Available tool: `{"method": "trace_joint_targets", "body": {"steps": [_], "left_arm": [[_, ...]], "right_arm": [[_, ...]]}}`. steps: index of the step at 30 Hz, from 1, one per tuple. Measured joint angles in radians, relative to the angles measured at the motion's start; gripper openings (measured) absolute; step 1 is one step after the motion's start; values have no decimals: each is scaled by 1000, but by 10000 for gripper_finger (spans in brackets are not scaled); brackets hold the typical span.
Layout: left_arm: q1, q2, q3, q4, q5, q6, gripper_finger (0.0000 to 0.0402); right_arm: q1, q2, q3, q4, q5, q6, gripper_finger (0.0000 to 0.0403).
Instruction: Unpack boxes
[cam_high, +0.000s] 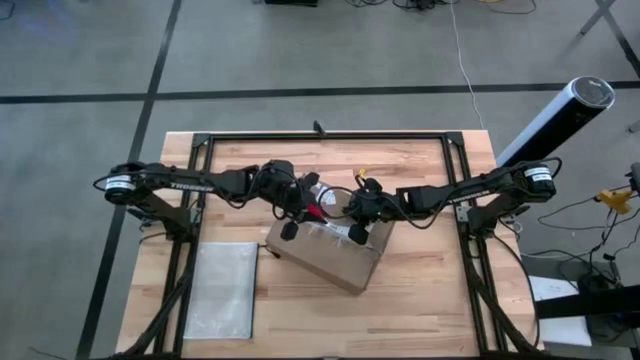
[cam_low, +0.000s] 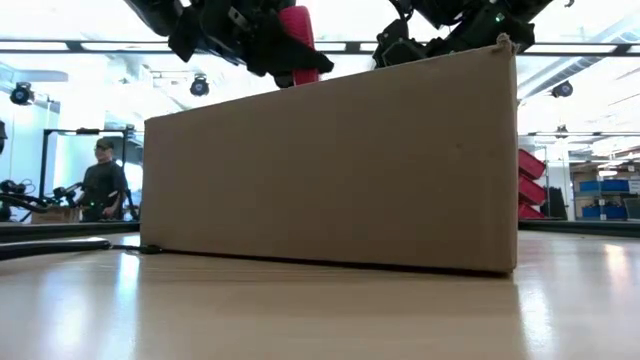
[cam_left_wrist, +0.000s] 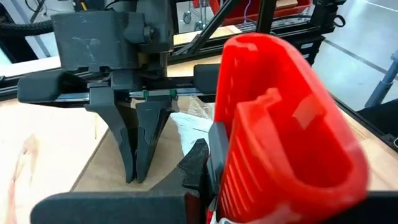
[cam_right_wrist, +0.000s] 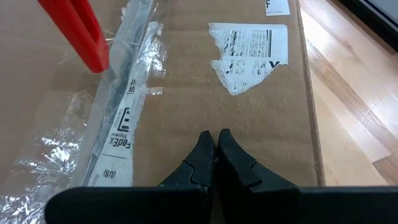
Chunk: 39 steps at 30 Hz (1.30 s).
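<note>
The brown cardboard box (cam_high: 330, 252) lies flat on the table's middle, with clear tape and a torn white label (cam_right_wrist: 249, 53) on its top. My left gripper (cam_high: 303, 208) is over the box's far left part, shut on a red utility knife (cam_left_wrist: 280, 124). The knife's front end (cam_right_wrist: 99, 62) is down at the taped seam (cam_right_wrist: 118, 106). My right gripper (cam_right_wrist: 216, 146) is shut over the box's top, right of the seam. In the low view the box (cam_low: 340, 170) hides where both grippers meet it. My left gripper pinches the red knife's handle (cam_left_wrist: 227, 180) between its two fingers, which slant down from the table's left. The knife tilts down past the fingers, its front end on the tape at the box's seam. My right gripper's shut fingertips (cam_left_wrist: 134, 174) press on the box's top (cam_right_wrist: 249, 124), slanting down from the table's right.
A flat translucent zip pouch (cam_high: 222, 290) lies on the table's near left. A black frame rail (cam_high: 320, 135) runs along the table's far edge and sides. There is bare wood to the box's right (cam_high: 430, 290). A person (cam_low: 100, 180) stands far off in the room behind.
</note>
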Motion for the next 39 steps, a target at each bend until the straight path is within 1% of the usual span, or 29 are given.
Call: {"method": "trace_joint_targets", "body": {"steps": [5, 22, 30, 39], "left_arm": [[2, -18, 0, -11, 0, 8, 32], [45, -18, -20, -48, 5, 25, 32], [48, -20, -28, -82, 0, 27, 32], [63, -66, -30, -143, -21, 36, 32]], "right_arm": [[0, 0, 0, 0, -3, 0, 0], [2, 0, 0, -1, -14, 0, 0], [2, 0, -2, -1, -28, 0, 0], [2, 0, -9, 3, -37, 0, 0]]}}
